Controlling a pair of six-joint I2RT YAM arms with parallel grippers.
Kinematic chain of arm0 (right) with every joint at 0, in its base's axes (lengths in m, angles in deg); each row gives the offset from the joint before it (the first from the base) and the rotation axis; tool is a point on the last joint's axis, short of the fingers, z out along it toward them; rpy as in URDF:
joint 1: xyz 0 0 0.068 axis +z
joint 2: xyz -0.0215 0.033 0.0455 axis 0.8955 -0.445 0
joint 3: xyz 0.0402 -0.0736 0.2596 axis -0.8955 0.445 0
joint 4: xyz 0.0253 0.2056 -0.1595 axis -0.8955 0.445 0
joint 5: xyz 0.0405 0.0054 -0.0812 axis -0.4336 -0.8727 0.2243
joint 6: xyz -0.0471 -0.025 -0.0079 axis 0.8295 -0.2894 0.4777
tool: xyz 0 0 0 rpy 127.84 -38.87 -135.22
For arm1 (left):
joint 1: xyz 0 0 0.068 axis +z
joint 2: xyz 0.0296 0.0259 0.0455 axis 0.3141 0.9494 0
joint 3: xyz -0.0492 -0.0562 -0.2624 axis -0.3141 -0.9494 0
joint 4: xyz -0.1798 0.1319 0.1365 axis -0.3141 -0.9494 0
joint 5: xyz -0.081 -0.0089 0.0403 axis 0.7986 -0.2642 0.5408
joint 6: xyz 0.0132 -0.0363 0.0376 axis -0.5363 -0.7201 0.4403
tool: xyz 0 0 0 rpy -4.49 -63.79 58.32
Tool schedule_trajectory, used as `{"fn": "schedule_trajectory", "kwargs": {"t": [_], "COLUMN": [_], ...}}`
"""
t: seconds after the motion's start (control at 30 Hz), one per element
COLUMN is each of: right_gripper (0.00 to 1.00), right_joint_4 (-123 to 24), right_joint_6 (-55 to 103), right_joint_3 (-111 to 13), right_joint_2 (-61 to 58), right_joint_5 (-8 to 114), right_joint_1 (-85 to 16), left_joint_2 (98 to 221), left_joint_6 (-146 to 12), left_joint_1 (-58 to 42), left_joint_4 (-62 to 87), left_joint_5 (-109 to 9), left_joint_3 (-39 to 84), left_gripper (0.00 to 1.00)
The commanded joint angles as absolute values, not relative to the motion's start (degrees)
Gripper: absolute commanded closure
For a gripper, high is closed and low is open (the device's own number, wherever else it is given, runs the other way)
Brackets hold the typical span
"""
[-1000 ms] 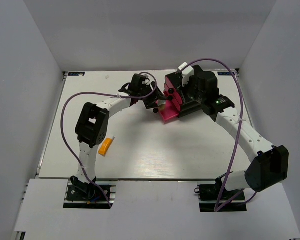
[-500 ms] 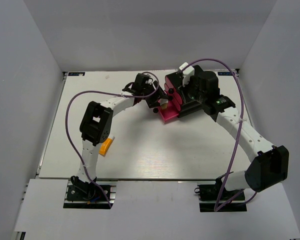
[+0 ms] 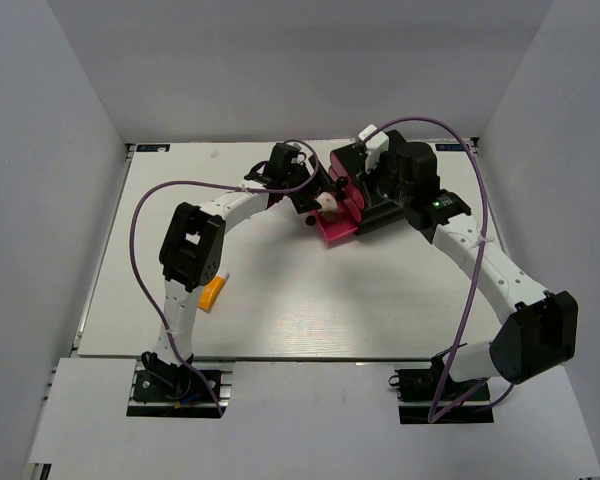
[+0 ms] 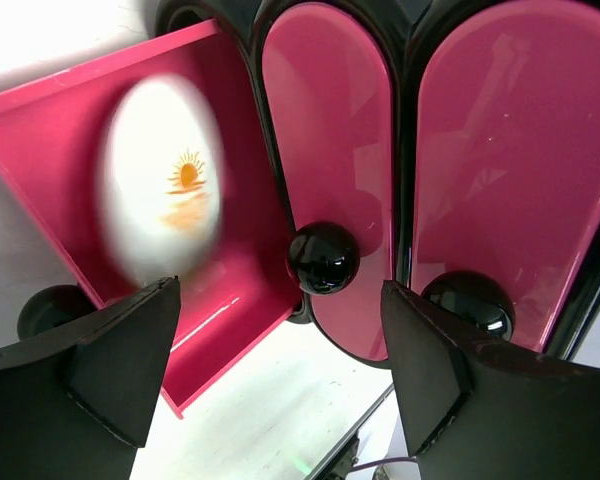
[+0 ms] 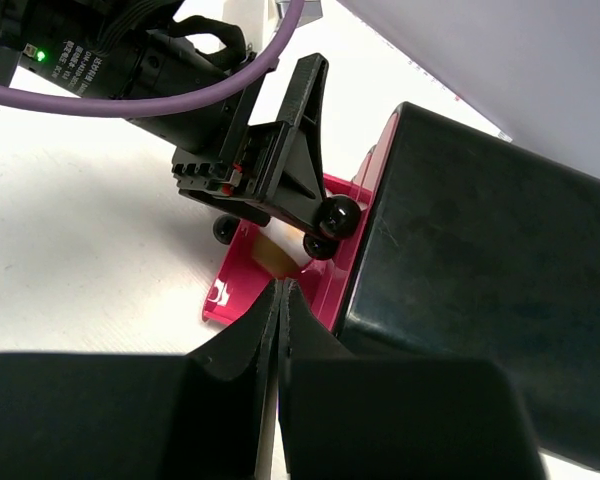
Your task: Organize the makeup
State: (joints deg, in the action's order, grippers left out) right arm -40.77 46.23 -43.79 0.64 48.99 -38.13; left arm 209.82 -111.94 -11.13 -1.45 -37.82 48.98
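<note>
Left wrist: white-tan piece (image 4: 165, 180) (blurred) in open pink drawer (image 4: 50, 140) beside knob (image 4: 323, 258)

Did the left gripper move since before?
Yes. The left gripper slid slightly right, closer to the black box, over its open pink drawer.

Lab test cell: grey walls (image 3: 280, 70) enclose a white table (image 3: 280, 300).

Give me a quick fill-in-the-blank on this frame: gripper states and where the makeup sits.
The left gripper is ____. The right gripper, beside the black box, is ____. The white piece with the sun print is over the open ____ drawer. The orange tube lies on the ____.
Missing: open; shut; pink; table.
</note>
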Motion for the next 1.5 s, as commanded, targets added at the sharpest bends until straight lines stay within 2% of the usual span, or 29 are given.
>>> {"fn": "schedule_trajectory", "kwargs": {"t": [0.0,0.27,0.37,0.43,0.5,0.53,0.6,0.63,0.7,0.73,0.8,0.83,0.9,0.93,0.97,1.07,1.1,1.2,1.47], "right_gripper": [1.0,1.0,1.0,1.0,0.9,0.75,0.62,0.5,0.4,0.34,0.3,0.3,0.3,0.31,0.32,0.35,0.35,0.36,0.3], "right_joint_4": [-41.98,-41.37,-40.23,-37.87,-35.66,-33.3,-30.39,-27.51,-24.85,-21.97,-19.49,-18.44,-16.15,-15.53,-14.39,-13.42,-13.42,-13.5,-14.38], "right_joint_6": [46.0,46.17,47.14,49.93,52.4,54.94,58.02,61.61,65.93,68.56,74.63,76.04,78.86,79.3,79.66,79.66,79.66,79.31,79.22], "right_joint_3": [-42.99,-43.25,-43.25,-43.52,-43.78,-43.87,-44.22,-44.39,-44.66,-44.83,-45.27,-45.88,-47.11,-48.77,-49.66,-52.91,-53.44,-54.5,-51.26], "right_joint_2": [2.61,2.87,3.14,3.05,2.7,2.61,1.91,1.56,0.42,-0.46,-1.78,-2.48,-5.2,-7.3,-8.28,-11.88,-12.41,-13.74,-11.89], "right_joint_5": [48.26,47.29,43.79,37.38,29.39,27.19,20.15,18.13,11.28,9.6,5.47,4.58,3.35,3.35,3.17,2.91,2.91,3.25,4.75], "right_joint_1": [-38.53,-38.53,-38.62,-38.71,-38.62,-38.53,-38.44,-38.18,-38.26,-38.18,-37.83,-37.65,-37.04,-36.43,-36.42,-35.19,-34.93,-33.96,-33.61], "left_joint_2": [208.31,203.92,198.21,192.78,189.16,185.4,181.51,177.32,173.43,171.58,167.09,165.86,164.53,164.88,166.54,169.1,170.58,173.57,180.43], "left_joint_6": [-111.51,-109.93,-108.35,-106.08,-104.84,-103.61,-102.29,-100.89,-99.13,-96.85,-92.99,-91.75,-89.37,-87.53,-86.65,-84.44,-83.92,-82.25,-76.97], "left_joint_1": [-11.32,-10.18,-9.39,-8.68,-7.28,-6.4,-4.91,-4.9,-4.02,-3.24,-2.62,-2.61,-2.61,-2.61,-2.61,-2.61,-2.61,-2.61,-2.61], "left_joint_4": [-1.57,-2.79,-2.97,-3.58,-4.73,-5.51,-6.48,-8.05,-10.34,-14.36,-19.38,-24.8,-31.24,-38.23,-41.26,-50.51,-51.57,-53.86,-51.58], "left_joint_5": [-38.31,-39.45,-41.29,-42.35,-42.79,-42.79,-43.58,-44.02,-46.3,-47.7,-52.09,-53.5,-57.53,-59.65,-60.62,-63.97,-64.41,-65.29,-70.91], "left_joint_3": [51.45,50.4,46.28,41.09,35.4,33.28,27.49,25.63,22.46,20.7,19.72,19.46,20.59,22.43,23.31,24.12,23.68,22.1,19.98], "left_gripper": [0.1,0.11,0.16,0.21,0.27,0.34,0.44,0.57,0.72,0.84,0.92,0.93,0.89,0.82,0.63,0.35,0.31,0.24,0.18]}}
